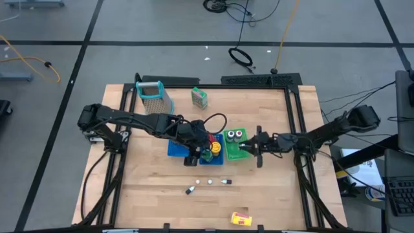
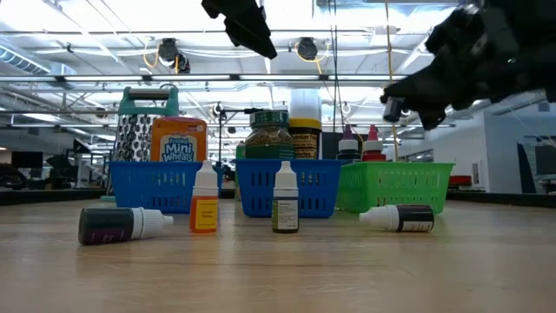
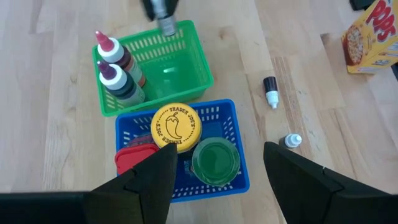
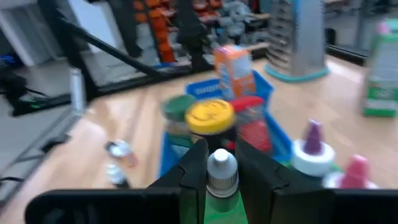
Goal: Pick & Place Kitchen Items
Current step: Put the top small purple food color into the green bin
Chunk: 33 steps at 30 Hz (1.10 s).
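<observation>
Grater (image 1: 154,96) and carton (image 1: 199,98) stand at the table's back. Left gripper (image 1: 194,157) hovers over the blue basket (image 3: 231,112), fingers (image 3: 149,180) spread and empty — a yellow-lidded jar (image 3: 176,126), green-lidded jar (image 3: 215,160) and red can (image 3: 134,158) sit inside. Right gripper (image 4: 219,169) pinches a white-capped dropper bottle (image 4: 221,169) above the green basket (image 1: 231,150). Four small bottles (image 2: 285,199) lie or stand in front — a yellow box (image 1: 240,219) sits nearer the table's front edge.
</observation>
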Each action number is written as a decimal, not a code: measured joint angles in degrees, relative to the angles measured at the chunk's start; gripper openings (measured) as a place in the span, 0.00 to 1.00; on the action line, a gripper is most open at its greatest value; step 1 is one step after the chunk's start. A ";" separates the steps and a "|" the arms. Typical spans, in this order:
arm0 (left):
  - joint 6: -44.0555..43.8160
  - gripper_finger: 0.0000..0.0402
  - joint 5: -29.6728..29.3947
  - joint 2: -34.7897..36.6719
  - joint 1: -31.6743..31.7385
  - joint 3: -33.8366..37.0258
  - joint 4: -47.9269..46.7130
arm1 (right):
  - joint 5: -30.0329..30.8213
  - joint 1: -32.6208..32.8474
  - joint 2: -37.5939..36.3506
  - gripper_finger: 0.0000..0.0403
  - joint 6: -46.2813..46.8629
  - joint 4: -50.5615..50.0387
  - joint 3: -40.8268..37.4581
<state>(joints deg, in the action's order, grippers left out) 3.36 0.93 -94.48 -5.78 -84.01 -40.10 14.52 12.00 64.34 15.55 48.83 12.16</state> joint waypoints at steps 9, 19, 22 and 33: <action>0.50 0.60 0.00 0.00 0.01 0.00 0.07 | -1.46 -6.19 0.04 0.14 -1.26 -2.40 0.00; 0.68 0.60 0.00 0.00 0.01 0.00 0.09 | -2.75 -8.58 2.16 0.20 0.11 -3.66 0.00; 0.89 0.60 0.00 0.00 0.00 0.00 0.09 | -2.69 -8.65 2.45 0.21 0.20 -3.69 0.00; 0.92 0.60 0.00 0.00 0.01 0.00 0.08 | -2.75 -8.65 2.45 0.23 0.04 -3.26 0.00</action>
<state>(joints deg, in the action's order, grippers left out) 4.27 0.93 -94.48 -5.77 -84.01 -40.02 11.77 3.36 66.78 15.59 45.57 12.16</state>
